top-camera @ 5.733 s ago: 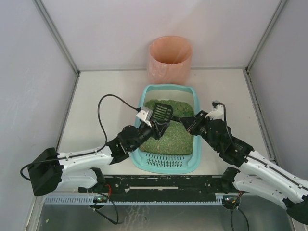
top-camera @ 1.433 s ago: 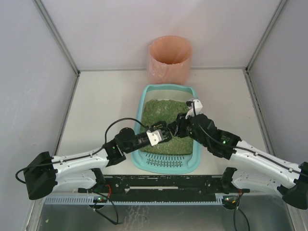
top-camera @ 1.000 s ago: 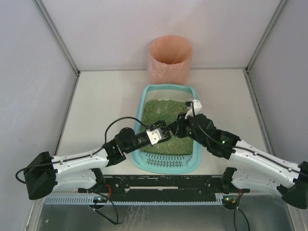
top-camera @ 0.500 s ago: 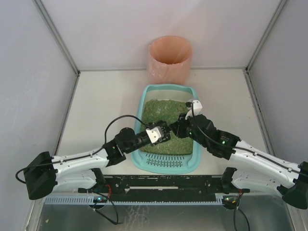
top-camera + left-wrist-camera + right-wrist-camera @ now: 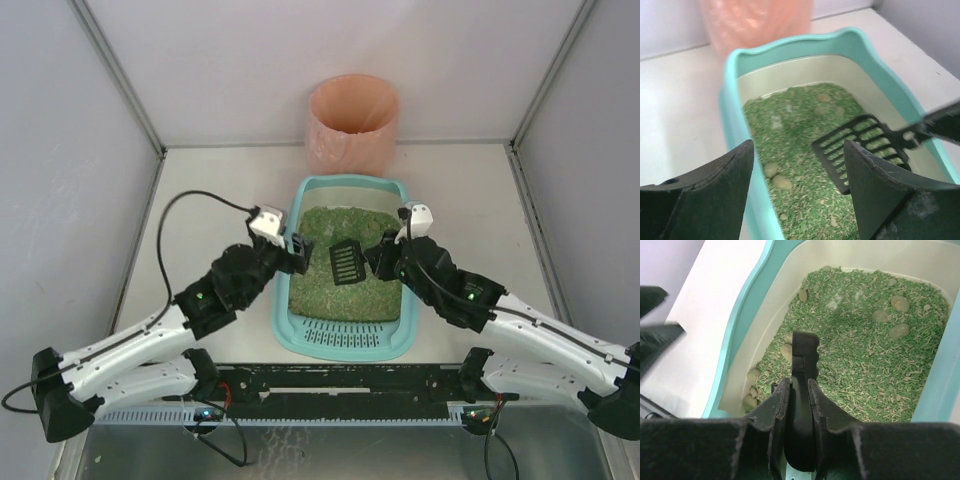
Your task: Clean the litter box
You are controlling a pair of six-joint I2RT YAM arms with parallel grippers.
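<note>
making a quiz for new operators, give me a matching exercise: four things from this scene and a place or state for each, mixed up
Things:
1. scoop
2. round pink-orange bin
3. left gripper
4. right gripper

Places or states:
a. open, holding nothing, at the left rim of the litter box
b. stands beyond the box's far end
c. shut on the scoop's handle
d. black slotted head over the green granules

Pairs: 1-d; 2-b; 3-a; 4-c
</note>
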